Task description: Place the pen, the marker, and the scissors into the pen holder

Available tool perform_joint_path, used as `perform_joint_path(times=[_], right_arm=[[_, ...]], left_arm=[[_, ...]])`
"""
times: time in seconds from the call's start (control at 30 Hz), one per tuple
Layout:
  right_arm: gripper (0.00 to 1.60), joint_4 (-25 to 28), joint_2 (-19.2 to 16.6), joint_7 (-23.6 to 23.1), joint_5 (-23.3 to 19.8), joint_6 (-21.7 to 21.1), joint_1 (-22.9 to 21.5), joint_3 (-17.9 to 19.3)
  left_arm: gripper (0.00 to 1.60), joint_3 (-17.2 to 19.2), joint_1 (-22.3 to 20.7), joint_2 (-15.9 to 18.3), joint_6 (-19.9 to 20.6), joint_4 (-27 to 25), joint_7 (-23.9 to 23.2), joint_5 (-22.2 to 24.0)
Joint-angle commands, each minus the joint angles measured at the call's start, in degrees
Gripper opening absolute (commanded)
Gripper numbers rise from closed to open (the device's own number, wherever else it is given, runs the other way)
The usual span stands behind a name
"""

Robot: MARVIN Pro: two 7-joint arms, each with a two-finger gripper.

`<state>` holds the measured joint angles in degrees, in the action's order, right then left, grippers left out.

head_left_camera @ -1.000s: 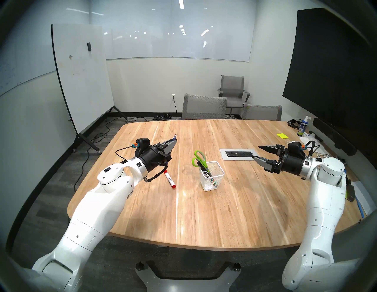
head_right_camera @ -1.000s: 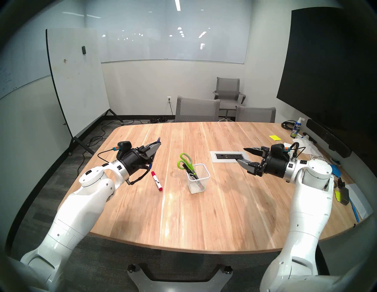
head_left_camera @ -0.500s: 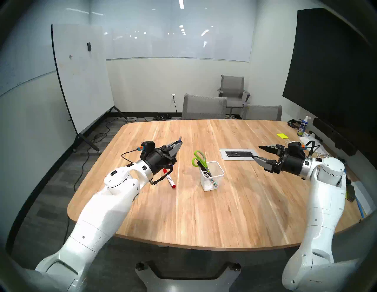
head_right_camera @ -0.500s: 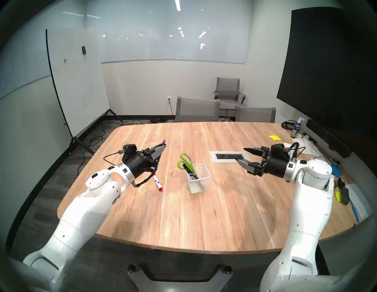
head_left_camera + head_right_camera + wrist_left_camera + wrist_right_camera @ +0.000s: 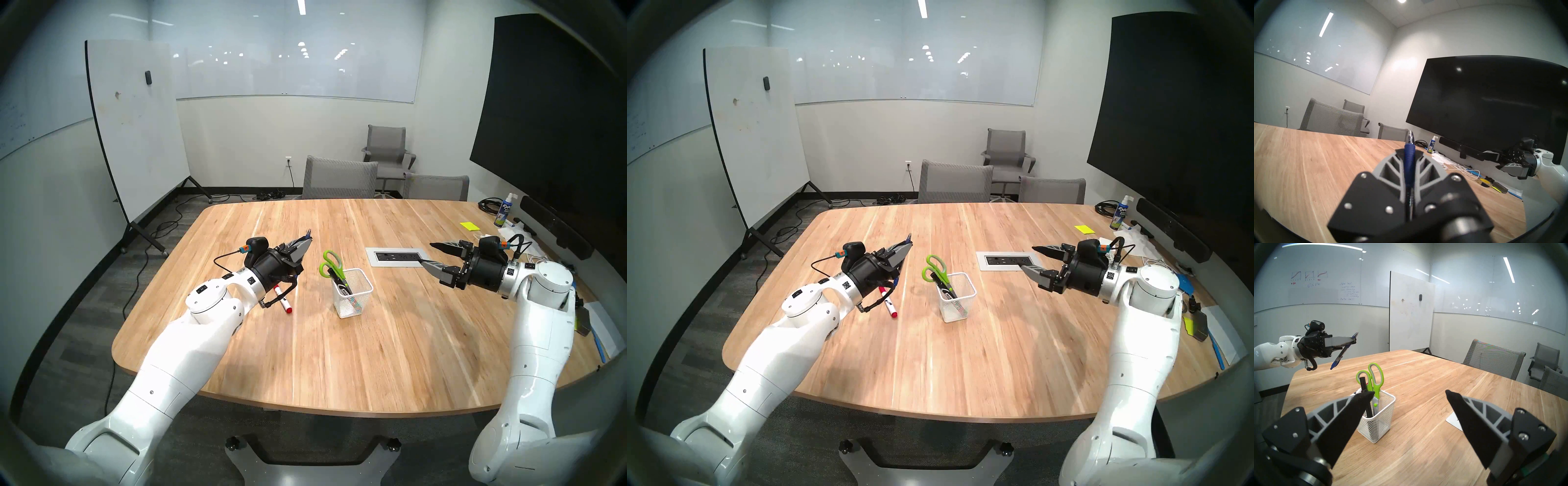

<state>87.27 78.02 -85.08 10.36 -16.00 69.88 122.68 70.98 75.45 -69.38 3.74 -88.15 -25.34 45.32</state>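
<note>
My left gripper [image 5: 307, 240] [image 5: 908, 245] [image 5: 1409, 152] is shut on the slim blue pen [image 5: 1343, 354] [image 5: 1409, 159], held slanted above the table, left of the pen holder. The white mesh pen holder [image 5: 353, 293] [image 5: 957, 302] [image 5: 1378, 419] stands mid-table. In it are the green-handled scissors [image 5: 330, 263] [image 5: 934, 268] [image 5: 1375, 377] and a black marker [image 5: 341, 283] [image 5: 1365, 395]. A white marker with red ends [image 5: 283, 298] [image 5: 888, 303] lies on the table under my left wrist. My right gripper [image 5: 428, 254] [image 5: 1027, 258] [image 5: 1409, 394] hangs open and empty to the right of the holder.
A power outlet plate [image 5: 395, 257] is set into the wooden table [image 5: 339, 356] behind the holder. A spray bottle [image 5: 503, 210], yellow sticky notes [image 5: 470, 226], cables and papers crowd the right edge. Grey chairs [image 5: 339, 178] stand at the far side.
My left arm has carried the pen to the right, closer to the pen holder. The right arm has stayed still.
</note>
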Motion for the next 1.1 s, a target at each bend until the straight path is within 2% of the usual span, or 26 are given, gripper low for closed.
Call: perform_joint_path(times=[0.0, 0.3, 0.53, 0.8, 1.07], right_arm=[[1.6, 0.98, -0.14, 0.08, -0.42, 0.01, -0.82, -0.14], [1.6, 0.97, -0.14, 0.08, -0.41, 0.02, -0.82, -0.14], [1.6, 0.96, -0.14, 0.08, -0.4, 0.03, -0.83, -0.14], [1.6, 0.99, -0.14, 0.08, -0.41, 0.01, -0.82, -0.14], [1.6, 1.0, -0.14, 0.08, -0.42, 0.0, -0.82, -0.14]], left_arm=[[0.0, 0.73, -1.94, -0.6, -0.51, -1.24, 0.57, 0.01], [0.0, 2.04, -2.52, -0.37, -0.08, -3.41, 2.91, -0.36], [0.0, 2.77, -2.34, 0.23, 0.81, -7.3, 5.12, -0.79], [0.0, 1.88, -0.99, 0.06, 2.51, -11.0, 7.59, -1.83], [0.0, 0.22, -1.04, -1.21, 2.71, -10.38, 7.95, -2.4]])
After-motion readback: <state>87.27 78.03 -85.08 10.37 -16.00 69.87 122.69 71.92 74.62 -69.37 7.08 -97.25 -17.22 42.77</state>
